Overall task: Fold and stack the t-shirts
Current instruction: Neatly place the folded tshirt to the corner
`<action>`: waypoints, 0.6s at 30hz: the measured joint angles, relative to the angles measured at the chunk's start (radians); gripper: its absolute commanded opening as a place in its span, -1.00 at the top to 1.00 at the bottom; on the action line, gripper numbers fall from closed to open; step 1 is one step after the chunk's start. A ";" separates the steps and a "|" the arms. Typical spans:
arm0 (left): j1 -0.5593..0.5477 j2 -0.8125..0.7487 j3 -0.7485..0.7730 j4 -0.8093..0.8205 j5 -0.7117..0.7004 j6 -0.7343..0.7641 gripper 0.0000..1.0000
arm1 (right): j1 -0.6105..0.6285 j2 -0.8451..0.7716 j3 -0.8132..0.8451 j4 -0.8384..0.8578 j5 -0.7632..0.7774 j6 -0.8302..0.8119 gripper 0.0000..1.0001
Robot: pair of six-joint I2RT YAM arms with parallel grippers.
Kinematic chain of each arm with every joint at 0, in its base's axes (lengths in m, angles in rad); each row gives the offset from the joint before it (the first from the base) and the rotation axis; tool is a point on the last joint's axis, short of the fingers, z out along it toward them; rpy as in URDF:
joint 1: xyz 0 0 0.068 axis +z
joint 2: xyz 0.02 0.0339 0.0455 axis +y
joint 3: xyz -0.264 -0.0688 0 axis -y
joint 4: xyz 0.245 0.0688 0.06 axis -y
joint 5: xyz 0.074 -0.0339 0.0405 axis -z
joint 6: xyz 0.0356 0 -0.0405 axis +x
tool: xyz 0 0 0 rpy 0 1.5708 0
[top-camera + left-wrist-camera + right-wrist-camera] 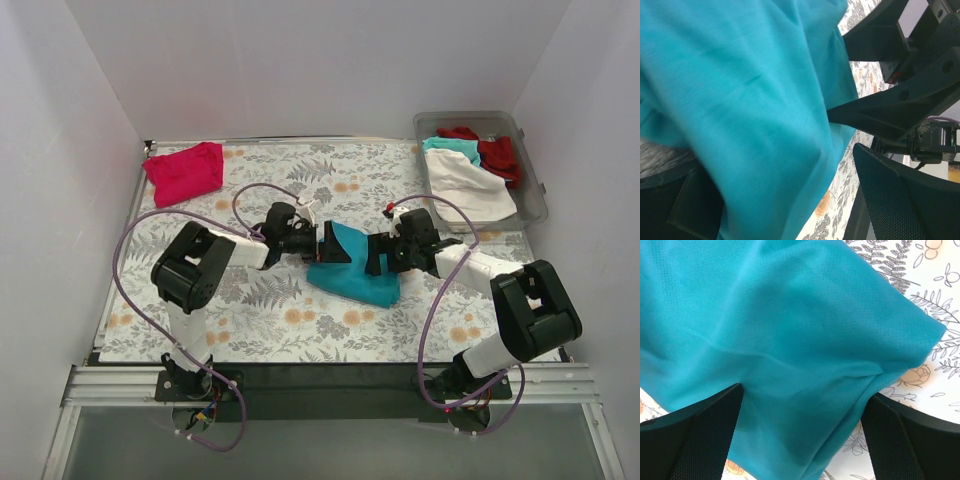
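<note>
- Teal t-shirt (352, 270): mid-counter, bunched, fold unfinished.
- Left fingers (900, 200), right fingers (695, 440): both pairs spread apart, teal cloth between them, not pinched.
- Pink t-shirt (185, 172): folded, far-left corner; apparently done.
- Bin (470, 116): far right; white shirt (470, 180), second teal shirt (450, 146) and red shirt (500, 155) unfolded, left to do.

the teal t-shirt (352, 272) was plain and unpatterned, and the magenta-pink t-shirt (185, 171) likewise. the surface (300, 320) was white, printed with grey ferns and orange flowers. the clear bin (533, 190) held a red t-shirt (498, 155), an aqua t-shirt (450, 146) and a white t-shirt (470, 185). the left pincer (318, 246) and right pincer (374, 256) were black, the cables (125, 250) purple.
</note>
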 measured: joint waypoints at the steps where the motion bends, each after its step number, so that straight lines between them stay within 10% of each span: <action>1: -0.013 0.008 0.006 0.008 0.000 -0.003 -0.80 | 0.000 0.000 -0.003 0.010 -0.005 0.000 -0.68; 11: -0.089 0.049 0.029 0.077 0.000 -0.047 -0.75 | 0.009 0.011 -0.016 0.070 -0.032 0.008 -0.63; 15: -0.099 0.073 0.027 0.110 -0.003 -0.072 -0.18 | 0.014 0.014 -0.017 0.081 -0.035 0.010 -0.62; 18: -0.103 0.098 0.023 0.116 -0.022 -0.088 0.62 | 0.018 0.011 -0.024 0.093 -0.036 0.011 -0.63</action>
